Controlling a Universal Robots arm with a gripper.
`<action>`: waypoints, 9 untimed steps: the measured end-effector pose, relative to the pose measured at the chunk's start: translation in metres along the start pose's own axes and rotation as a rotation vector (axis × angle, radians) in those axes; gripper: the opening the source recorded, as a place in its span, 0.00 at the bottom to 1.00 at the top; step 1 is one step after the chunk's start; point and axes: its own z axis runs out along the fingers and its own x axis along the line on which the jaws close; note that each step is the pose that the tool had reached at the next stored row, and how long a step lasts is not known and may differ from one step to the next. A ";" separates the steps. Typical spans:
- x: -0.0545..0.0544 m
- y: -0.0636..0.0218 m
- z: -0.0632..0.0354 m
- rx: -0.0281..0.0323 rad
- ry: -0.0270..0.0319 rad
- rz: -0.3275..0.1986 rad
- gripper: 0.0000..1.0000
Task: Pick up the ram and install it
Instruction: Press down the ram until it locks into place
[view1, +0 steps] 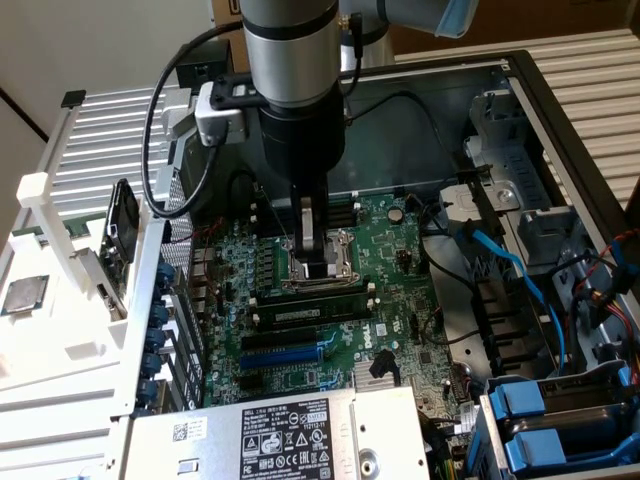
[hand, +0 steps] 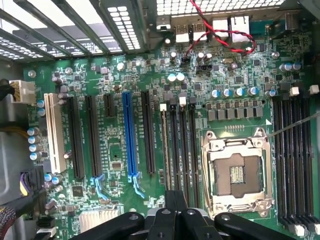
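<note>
The ram (view1: 335, 293) sits on edge in a long slot near the processor socket (view1: 345, 255), running along the socket's side. From the wrist view, the ram (hand: 164, 145) is a thin pale-edged strip in the outermost slot of the bank of black slots next to the socket (hand: 239, 172). I can't tell whether it is pushed fully home.

The gripper (view1: 318, 268) hangs straight down over the socket's edge nearest the ram, its fingers drawn tight together with nothing between them. The tips come down close to the ram, but I can't make out whether they touch it. From the wrist, the gripper (hand: 176, 200) points at the end of that slot bank.

The socket is empty, with its metal frame around the contacts. Beyond the ram, away from the socket, lies a blue slot (view1: 285, 355) among black ones on the green motherboard (view1: 400, 300). Further that way is a grey labelled box (view1: 290, 435). On the socket's other side in the wrist view stand more black slots (hand: 292, 160).
</note>
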 end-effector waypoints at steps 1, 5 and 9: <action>0.000 0.0000 0.0001 -0.0003 0.0007 0.017 0.11; 0.000 0.0000 0.0007 -0.0013 0.0033 0.086 0.11; 0.000 0.0000 0.0009 -0.0024 0.0057 0.150 0.11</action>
